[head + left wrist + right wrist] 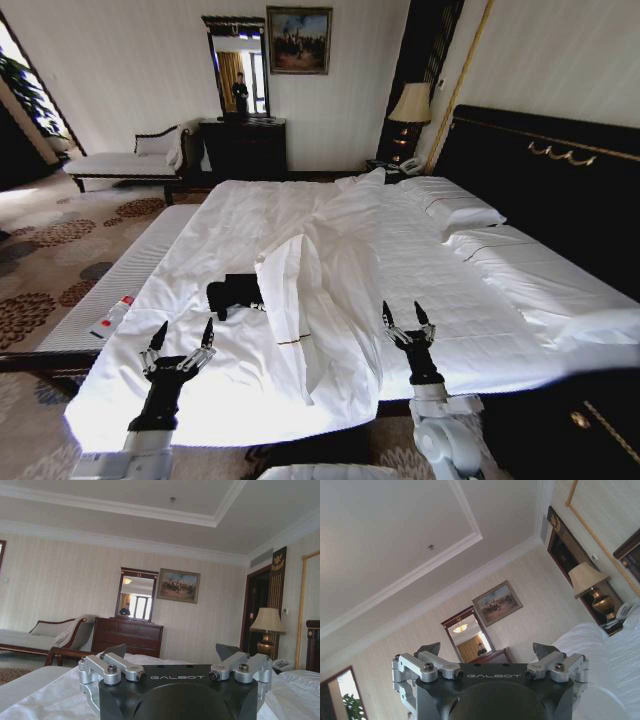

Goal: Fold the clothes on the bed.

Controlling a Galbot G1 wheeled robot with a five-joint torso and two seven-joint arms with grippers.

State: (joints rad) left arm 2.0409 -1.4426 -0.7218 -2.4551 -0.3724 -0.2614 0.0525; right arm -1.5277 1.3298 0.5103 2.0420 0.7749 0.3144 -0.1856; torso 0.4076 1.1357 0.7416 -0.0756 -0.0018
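The clothes (235,294) lie as a small black bunched heap on the white sheet of the bed (420,270), just left of a raised fold of white duvet (300,300). My left gripper (184,334) is open, fingers pointing up, at the bed's near edge, below and left of the clothes. My right gripper (404,315) is open too, held upright over the near right part of the bed, beyond the duvet fold from the clothes. In the wrist views, the left gripper (172,652) and right gripper (487,647) hold nothing.
A padded bench (110,285) runs along the bed's left side with a small white and red object (112,317) on it. Pillows (460,212) and the dark headboard (560,170) are at the right. A dresser (243,148) and chaise (125,160) stand by the far wall.
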